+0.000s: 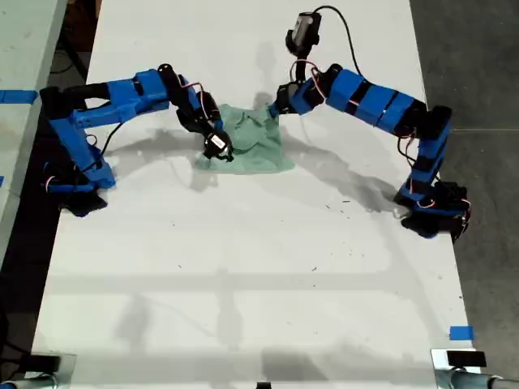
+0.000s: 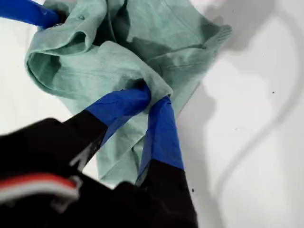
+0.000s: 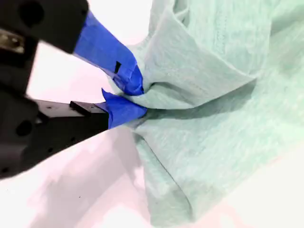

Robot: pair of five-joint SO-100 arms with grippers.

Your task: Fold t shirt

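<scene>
The pale mint-green t shirt (image 1: pixel 255 144) lies crumpled on the white table (image 1: pixel 243 267), in the middle of its far half. My first gripper (image 1: pixel 214 144), on the arm from the exterior view's left, hangs over the shirt's left part. In the first wrist view it (image 2: pixel 153 92) is shut on a raised fold of the shirt (image 2: pixel 95 61). My second gripper (image 1: pixel 276 109) reaches in from the exterior view's right to the shirt's far right corner. There it (image 3: pixel 140 97) is shut on the cloth's edge (image 3: pixel 213 133). One of its blue fingers (image 2: pixel 33 12) shows in the first wrist view.
Both arm bases stand at the table's side edges in the exterior view. Blue tape marks (image 1: pixel 461 332) sit near the front right corner. Clamps (image 1: pixel 458 361) grip the front edge. Dark floor lies beyond the exterior view's right edge, and another table (image 1: pixel 20 49) stands at its left.
</scene>
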